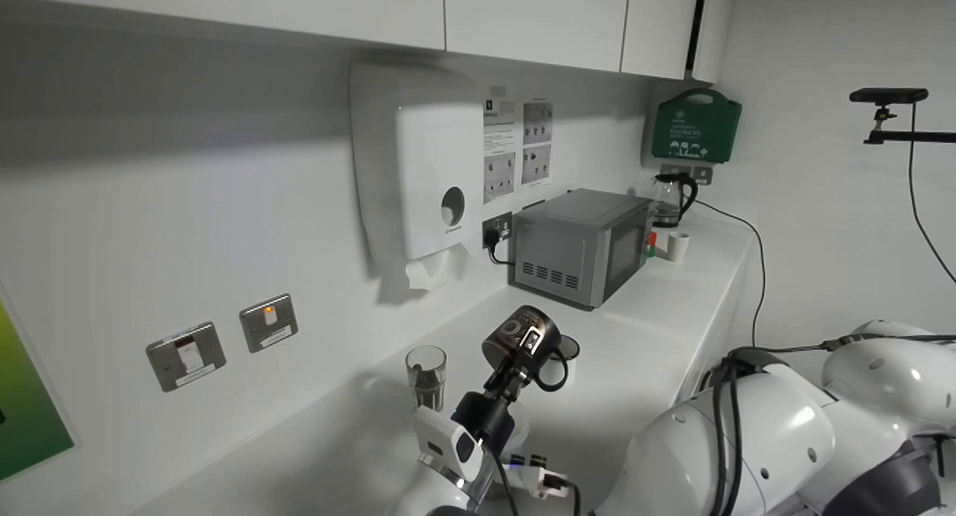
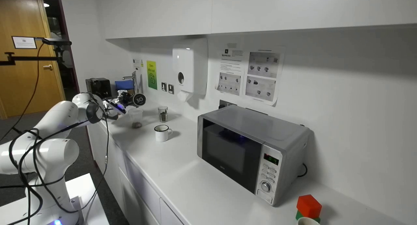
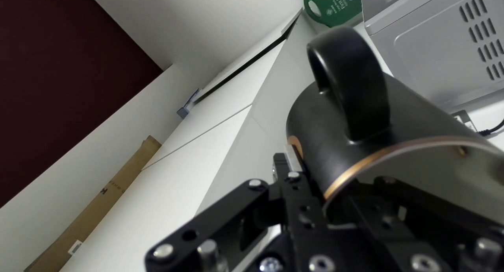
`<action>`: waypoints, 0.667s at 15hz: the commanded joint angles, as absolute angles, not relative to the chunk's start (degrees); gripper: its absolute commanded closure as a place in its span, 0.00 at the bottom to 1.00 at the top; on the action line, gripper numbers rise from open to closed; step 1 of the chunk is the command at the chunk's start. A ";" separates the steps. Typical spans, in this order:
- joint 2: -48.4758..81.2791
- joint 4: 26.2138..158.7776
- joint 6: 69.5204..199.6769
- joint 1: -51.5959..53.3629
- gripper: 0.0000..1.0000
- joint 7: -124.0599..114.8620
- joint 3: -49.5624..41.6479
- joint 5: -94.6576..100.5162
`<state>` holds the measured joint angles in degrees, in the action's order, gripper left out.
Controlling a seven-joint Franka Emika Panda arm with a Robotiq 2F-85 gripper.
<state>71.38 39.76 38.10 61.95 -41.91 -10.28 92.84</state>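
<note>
1. The arm (image 2: 62,153) is bent at the elbow, its far end stretched out over the counter (image 2: 182,168).
2. The gripper (image 1: 515,372) lies roughly level, pointing along the counter toward the microwave (image 2: 233,153).
3. It is clamped on the wall of the black mug (image 3: 405,118), one finger (image 3: 291,158) against the outside, the other inside.
4. The black mug is held above the counter on its side, mouth facing back toward the arm, near the glass (image 2: 163,113), tub (image 2: 135,116) and white mug (image 2: 161,134).
</note>
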 commanded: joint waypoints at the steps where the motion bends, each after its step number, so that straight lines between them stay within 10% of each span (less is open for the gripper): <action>1: 72.84 36.94 36.29 61.94 0.98 -37.29 -11.85 96.10; 10: 73.36 37.18 36.09 62.04 0.98 -34.79 -12.29 98.89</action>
<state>71.80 39.75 38.09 61.95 -39.05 -10.63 95.73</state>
